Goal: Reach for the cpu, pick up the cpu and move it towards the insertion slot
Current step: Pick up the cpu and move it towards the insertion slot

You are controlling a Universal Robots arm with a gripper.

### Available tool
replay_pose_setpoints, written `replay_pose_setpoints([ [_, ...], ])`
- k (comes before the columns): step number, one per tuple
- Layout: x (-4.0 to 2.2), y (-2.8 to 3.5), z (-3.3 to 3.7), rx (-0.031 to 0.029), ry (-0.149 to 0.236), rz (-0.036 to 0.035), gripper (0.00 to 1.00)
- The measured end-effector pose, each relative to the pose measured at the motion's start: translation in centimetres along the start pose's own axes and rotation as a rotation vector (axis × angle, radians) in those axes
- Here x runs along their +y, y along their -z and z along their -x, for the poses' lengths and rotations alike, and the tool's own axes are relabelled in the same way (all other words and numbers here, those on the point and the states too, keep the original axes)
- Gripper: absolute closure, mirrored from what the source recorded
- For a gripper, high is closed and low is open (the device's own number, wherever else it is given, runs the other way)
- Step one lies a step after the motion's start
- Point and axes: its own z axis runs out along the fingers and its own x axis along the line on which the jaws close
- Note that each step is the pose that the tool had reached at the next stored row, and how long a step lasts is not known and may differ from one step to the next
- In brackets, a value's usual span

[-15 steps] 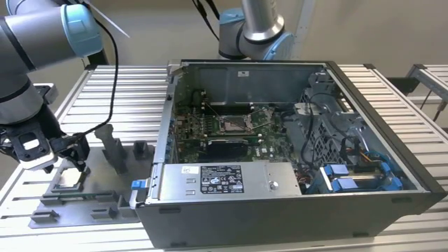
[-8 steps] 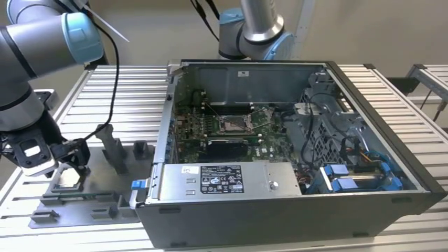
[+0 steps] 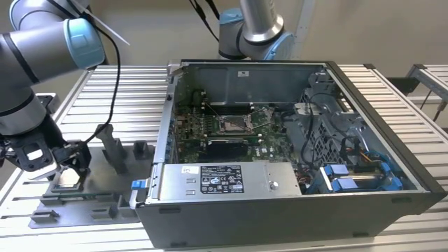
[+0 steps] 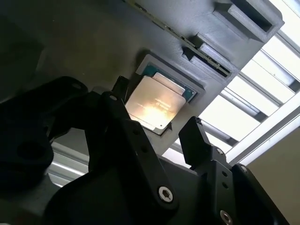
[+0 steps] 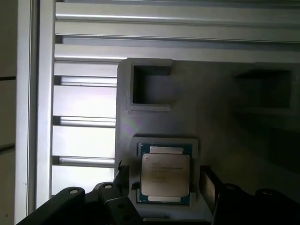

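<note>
The gripper has its jaws spread wide, the cpu untouched between them: flat silvery square, green rim, seated in a matte grey fixture.

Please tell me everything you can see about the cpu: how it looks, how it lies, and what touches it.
The cpu is a small flat square chip with a pale shiny metal top and a thin green rim. A light patch glints on its top. It lies flat, top up, in a shallow square pocket of the grey holder. The gripper is low over it, jaws open on two opposite sides; whether they touch it is unclear.
</note>
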Motion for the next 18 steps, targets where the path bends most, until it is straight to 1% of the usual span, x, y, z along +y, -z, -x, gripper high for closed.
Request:
replay_pose_setpoints([
  [7,-0.03,-0.68,0.0,0.0001,0.0,0.0,0.0],
  [18,0.01,-0.74,0.05,0.0001,0.003,0.0,0.0],
])
